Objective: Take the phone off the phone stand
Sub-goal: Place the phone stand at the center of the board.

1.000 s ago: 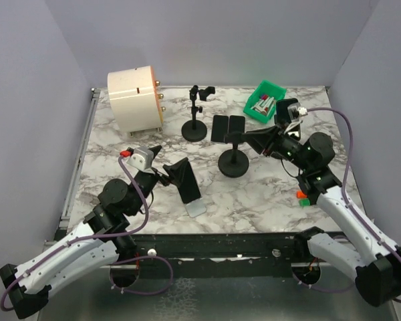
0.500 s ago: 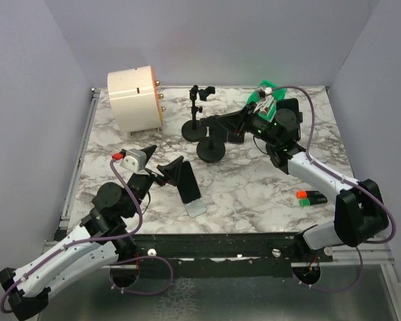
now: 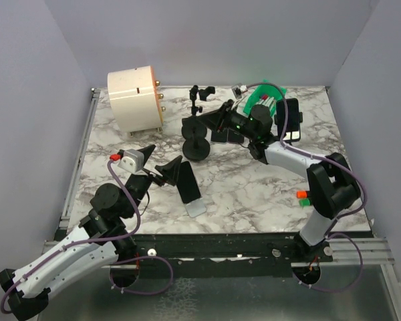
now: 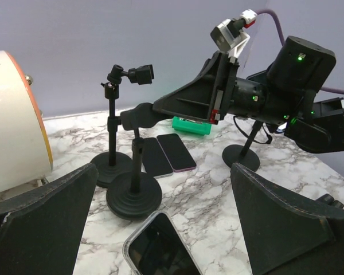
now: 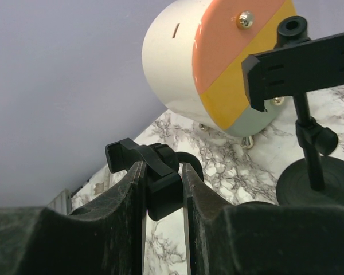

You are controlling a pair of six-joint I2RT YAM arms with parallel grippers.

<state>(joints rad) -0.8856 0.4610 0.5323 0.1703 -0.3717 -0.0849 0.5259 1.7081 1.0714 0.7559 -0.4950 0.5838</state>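
Phone (image 3: 189,187) lies flat on the worktop (image 3: 254,194), long axis roughly near-to-far, and it looks clear of the stand (image 3: 195,148). Left end effector (image 3: 162,159) hangs wide open well above it, so left is the nearer arm. Right end effector (image 5: 163,169) is clamped on the stand's head, apart from the phone.

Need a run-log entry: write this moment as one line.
left gripper: open, facing phone | right gripper: shut on stand
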